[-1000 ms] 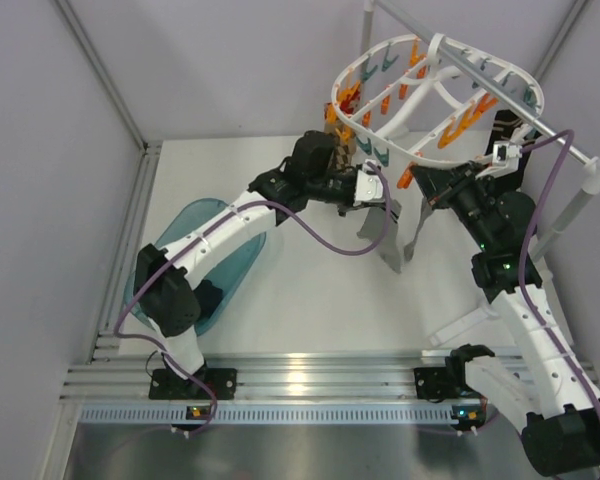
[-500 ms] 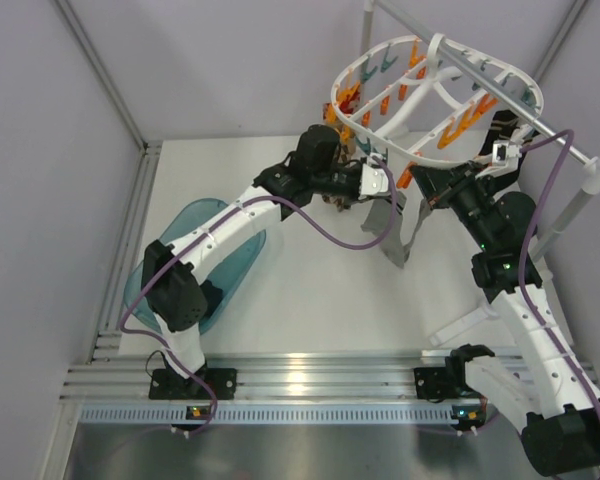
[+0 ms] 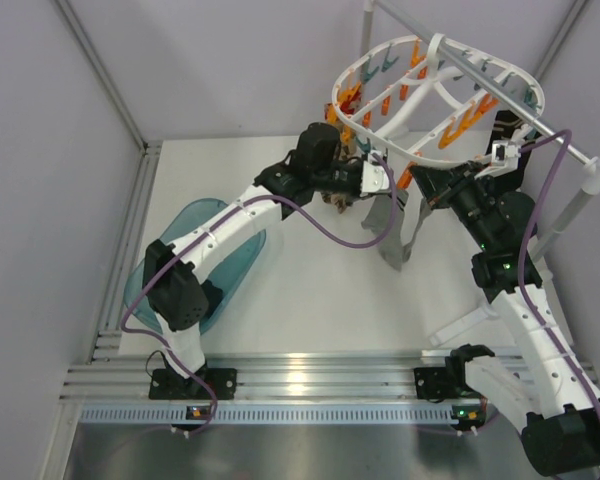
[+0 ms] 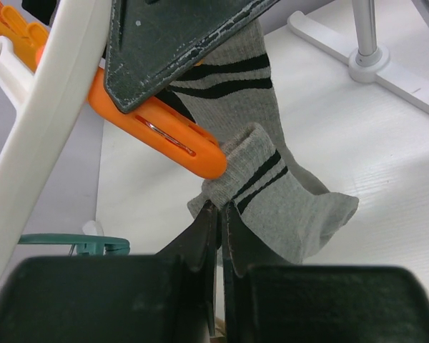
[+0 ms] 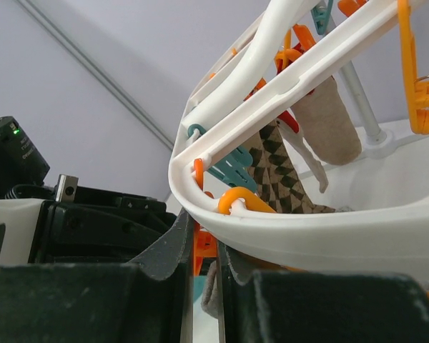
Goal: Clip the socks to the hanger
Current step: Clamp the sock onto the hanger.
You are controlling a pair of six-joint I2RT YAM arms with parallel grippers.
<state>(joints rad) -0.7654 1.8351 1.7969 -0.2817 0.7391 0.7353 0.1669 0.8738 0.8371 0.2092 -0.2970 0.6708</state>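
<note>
The white oval hanger (image 3: 432, 157) hangs at the back right, with orange and teal pegs under it. My left gripper (image 4: 220, 213) is shut on the cuff of a grey sock with black stripes (image 4: 286, 196), just below an orange peg (image 4: 175, 136). A second grey striped sock (image 4: 229, 78) hangs behind it. My right gripper (image 5: 204, 246) is shut on that orange peg (image 5: 200, 243) under the hanger's rim (image 5: 329, 236). A brown zigzag sock (image 5: 279, 171) and a beige one (image 5: 329, 114) hang further back. From above, both grippers, left (image 3: 378, 180) and right (image 3: 423, 183), meet at the hanger's near edge.
A translucent teal tub (image 3: 215, 255) lies on the table at the left, beside the left arm. The metal rod and stand (image 3: 580, 200) carry the hanger at the right, and the stand's foot (image 4: 365, 57) rests on the white table.
My left gripper has moved a little up and toward the hanger's rim with the grey sock. The right arm has stayed put.
</note>
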